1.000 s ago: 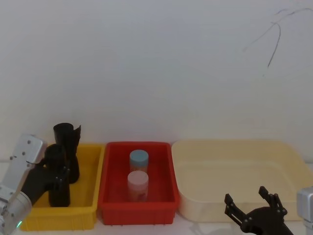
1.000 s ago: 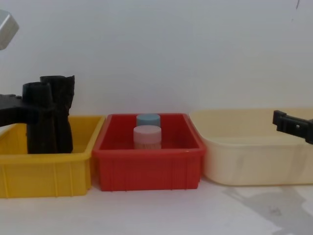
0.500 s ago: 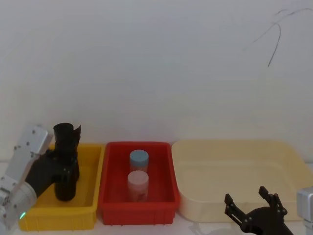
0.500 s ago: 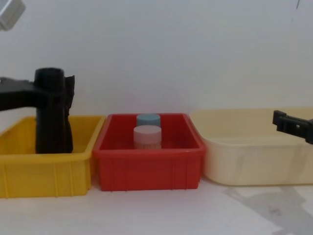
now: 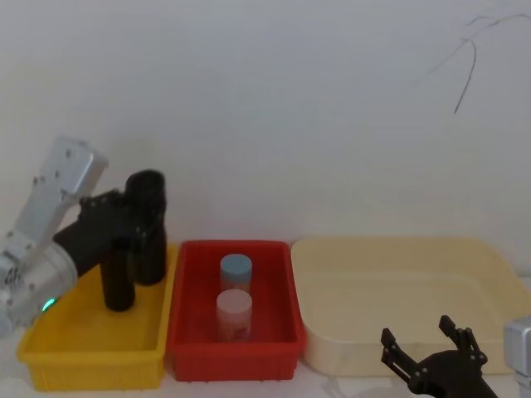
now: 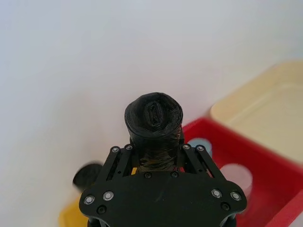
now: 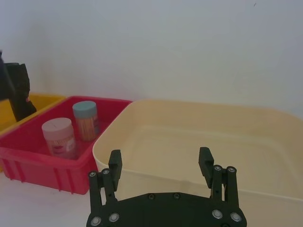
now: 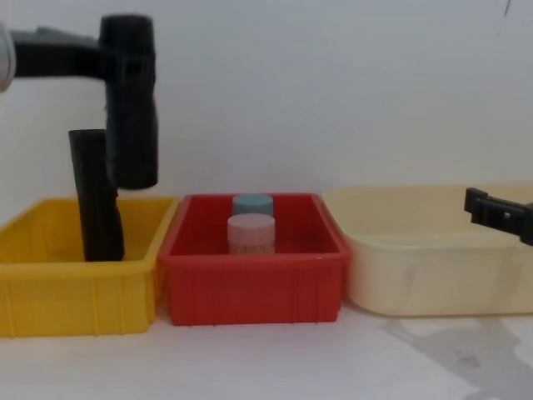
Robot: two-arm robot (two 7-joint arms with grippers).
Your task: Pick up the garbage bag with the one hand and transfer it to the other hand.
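Black tightly rolled garbage bag [image 8: 132,125] is clamped upright between the fingers of the left gripper [image 6: 155,158], clear above rim level just left of the red rectangular plastic bin [image 8: 250,287], while the right gripper [image 7: 160,157], low and right of that bin, has its fingers spread wide and empty.

The garbage bag [image 8: 132,108] is black with a crinkled sheen, as is the second roll [image 8: 96,200] in the yellow bin [image 8: 75,292]. The left claw [image 6: 156,158] and right claw [image 7: 160,155] are matte black. The red bin [image 8: 250,292] holds a blue-capped jar [image 8: 252,203] and a pink-capped jar [image 8: 251,223], whose label seems reddish-printed. The tray [image 8: 433,275] is cream and the surface [image 8: 266,367] white.
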